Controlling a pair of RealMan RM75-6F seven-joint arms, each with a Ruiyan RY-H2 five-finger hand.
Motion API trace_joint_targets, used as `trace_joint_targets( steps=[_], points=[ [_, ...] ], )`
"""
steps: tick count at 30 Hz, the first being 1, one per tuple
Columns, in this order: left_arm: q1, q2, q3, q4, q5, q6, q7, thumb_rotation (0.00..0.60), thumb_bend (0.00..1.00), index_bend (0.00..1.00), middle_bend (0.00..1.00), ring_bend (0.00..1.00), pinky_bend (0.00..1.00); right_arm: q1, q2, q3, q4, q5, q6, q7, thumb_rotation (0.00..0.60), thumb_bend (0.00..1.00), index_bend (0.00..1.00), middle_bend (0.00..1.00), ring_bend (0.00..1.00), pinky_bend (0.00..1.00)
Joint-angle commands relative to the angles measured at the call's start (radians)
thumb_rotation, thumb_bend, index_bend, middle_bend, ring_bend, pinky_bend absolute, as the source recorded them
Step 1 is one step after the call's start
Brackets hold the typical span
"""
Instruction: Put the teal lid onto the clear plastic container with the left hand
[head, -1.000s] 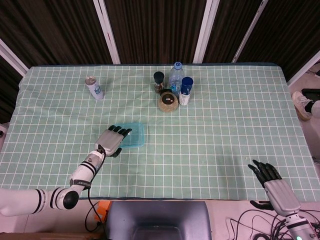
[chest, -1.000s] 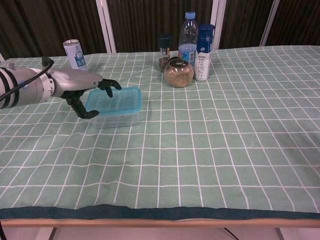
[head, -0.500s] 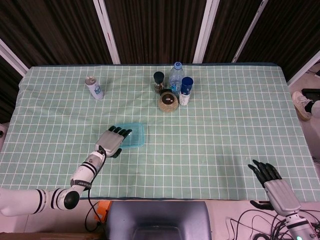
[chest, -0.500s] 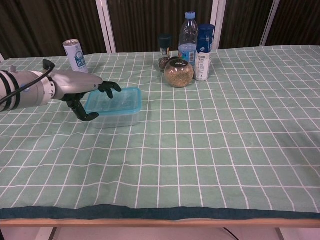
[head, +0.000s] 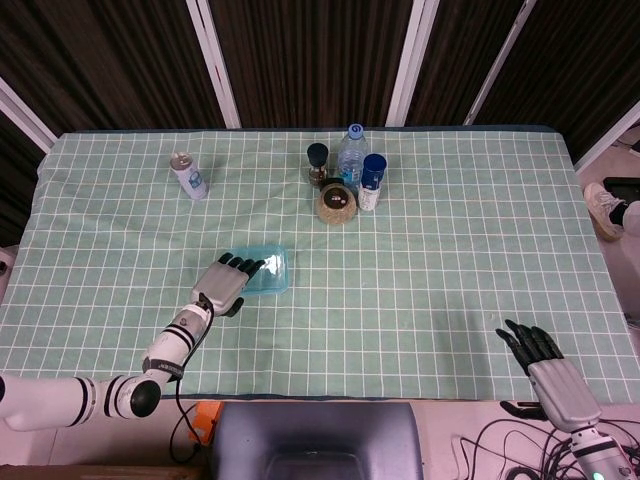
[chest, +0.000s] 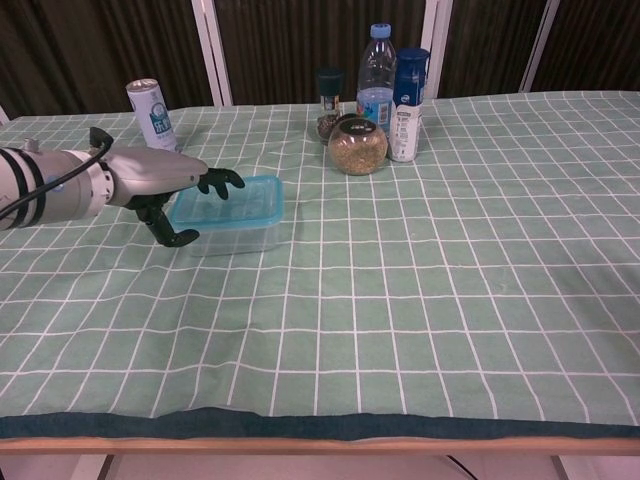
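Left hand (chest: 170, 185) fingers spread over teal lid (chest: 228, 201), lid sat on clear plastic container (chest: 235, 238), right hand (head: 545, 365) lay open, empty.

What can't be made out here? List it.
- Whether the teal lid is fully seated on the clear plastic container: the left hand covers its left edge in both views.
- The right hand: out of frame in the chest view, so its thumb side is unseen.
- Labels on the water bottle and can: too small.
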Motion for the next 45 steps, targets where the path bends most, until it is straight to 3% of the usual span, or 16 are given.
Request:
trace_joint_targets(
  steps=[1, 8, 14, 23, 45],
  points=[
    [0.003, 0.003, -0.010, -0.006, 0.027, 0.018, -0.005, 0.600, 0.46, 0.00, 0.20, 0.14, 0.14, 0.000, 0.000, 0.000, 0.000, 0.000, 0.000, 0.000, 0.600, 0.19, 0.00, 0.00, 0.00, 0.00],
    [0.040, 0.053, -0.036, -0.077, 0.170, 0.103, -0.042, 0.600, 0.46, 0.00, 0.19, 0.13, 0.12, -0.002, 0.001, 0.001, 0.001, 0.000, 0.004, 0.001, 0.600, 0.19, 0.00, 0.00, 0.00, 0.00],
    [0.064, 0.095, -0.026, -0.150, 0.209, 0.118, -0.038, 0.600, 0.46, 0.00, 0.21, 0.15, 0.12, -0.001, -0.002, -0.001, 0.000, -0.002, 0.001, -0.007, 0.600, 0.19, 0.00, 0.00, 0.00, 0.00],
    [0.078, 0.063, -0.002, -0.138, 0.205, 0.114, 0.006, 0.600, 0.46, 0.00, 0.21, 0.16, 0.12, 0.000, -0.004, -0.002, -0.002, -0.003, -0.002, -0.011, 0.600, 0.19, 0.00, 0.00, 0.00, 0.00],
    [0.082, 0.047, 0.000, -0.124, 0.170, 0.080, 0.037, 0.600, 0.46, 0.00, 0.23, 0.18, 0.12, -0.001, -0.002, -0.001, -0.002, -0.002, 0.001, -0.009, 0.600, 0.19, 0.00, 0.00, 0.00, 0.00]
  ],
)
